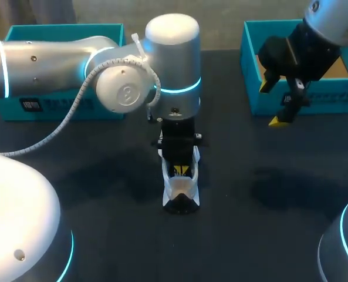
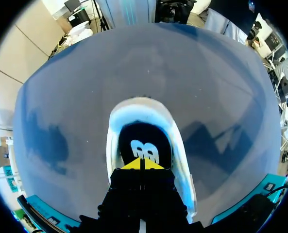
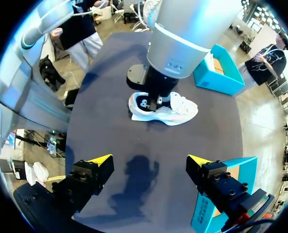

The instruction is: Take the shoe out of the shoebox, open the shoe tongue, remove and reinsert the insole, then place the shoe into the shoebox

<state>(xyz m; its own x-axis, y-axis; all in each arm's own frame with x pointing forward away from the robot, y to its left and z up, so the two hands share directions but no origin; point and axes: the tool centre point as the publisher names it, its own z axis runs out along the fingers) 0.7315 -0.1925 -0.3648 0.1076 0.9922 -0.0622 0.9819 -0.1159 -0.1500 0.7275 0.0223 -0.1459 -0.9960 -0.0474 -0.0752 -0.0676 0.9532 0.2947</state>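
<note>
Shoe [image 1: 182, 191] upright on surface [image 1: 103, 176], left pincer [image 2: 142, 164] tips together inside its opening; right pincer [image 3: 148, 160] spread wide near open shoebox [image 1: 332, 97].

much of the shoe [image 1: 179, 189] beneath the left gripper [image 1: 180, 171]; anything in its grasp indiscernible

the left arm [image 1: 56, 64] is spanning from the left side to the middle, its wrist pointing straight down, the left gripper [image 1: 181, 171] holding its yellow tips pressed together; the right gripper [image 3: 148, 161] is hanging at the right, its fingers [image 3: 96, 169] standing wide apart
</note>
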